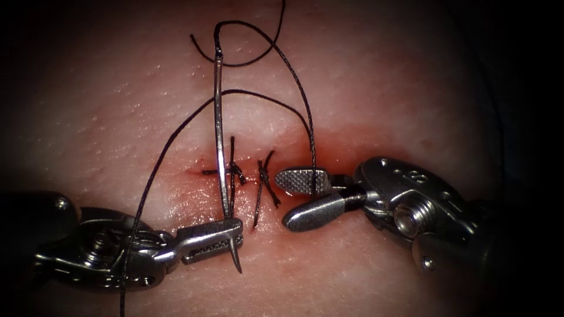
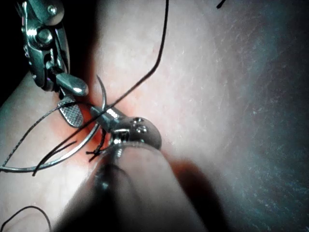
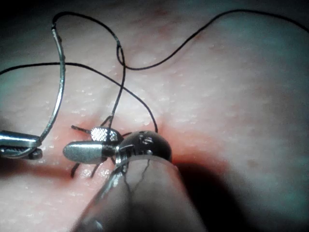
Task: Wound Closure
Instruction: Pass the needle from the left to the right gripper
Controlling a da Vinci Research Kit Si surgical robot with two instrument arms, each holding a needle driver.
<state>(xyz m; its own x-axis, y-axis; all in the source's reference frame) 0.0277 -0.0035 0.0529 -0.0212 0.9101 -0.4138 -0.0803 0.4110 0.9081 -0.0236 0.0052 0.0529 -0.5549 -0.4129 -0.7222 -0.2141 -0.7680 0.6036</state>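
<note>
left pincer (image 1: 214, 239) clamped on needle (image 1: 220, 129) near its tip, needle out of tissue (image 1: 382, 88) | right pincer (image 1: 302, 199) apart, holds nothing, thread (image 1: 305, 111) crossing it | step: needle held between stitches | next needs regrip further back

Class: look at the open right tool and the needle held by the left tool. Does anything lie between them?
Yes. Between the right tool and the needle, gripped near its tip by the left tool, stand knotted stitches with cut ends along the cut.

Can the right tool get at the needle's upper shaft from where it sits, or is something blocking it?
Probably yes. The right tool hangs open and empty right of the needle, which the left tool grips near its tip, clear of the tissue. Only the thread arcs across the gap; it might snag.
</note>
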